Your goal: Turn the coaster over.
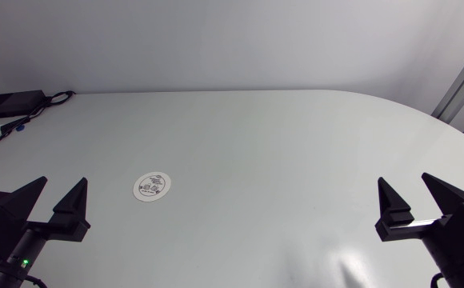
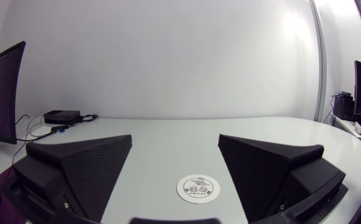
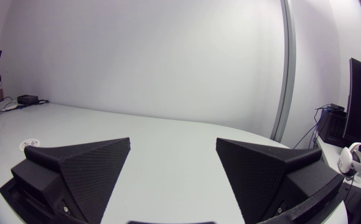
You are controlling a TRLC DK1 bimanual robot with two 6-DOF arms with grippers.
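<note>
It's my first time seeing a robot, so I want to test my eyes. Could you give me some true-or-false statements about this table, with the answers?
1. The coaster lies flat on the table, printed side up. True.
2. The left jaws are clamped on the coaster. False: they stand open, short of it.
3. The coaster lies nearer the left jaws than the right jaws. True.
4. The right jaws hold a cup. False: they stand open and empty.

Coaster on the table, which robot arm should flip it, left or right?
Left, most likely. The coaster lies just ahead of the open left hand, showing between its fingers in the left wrist view. The right hand sits far across the table.
</note>
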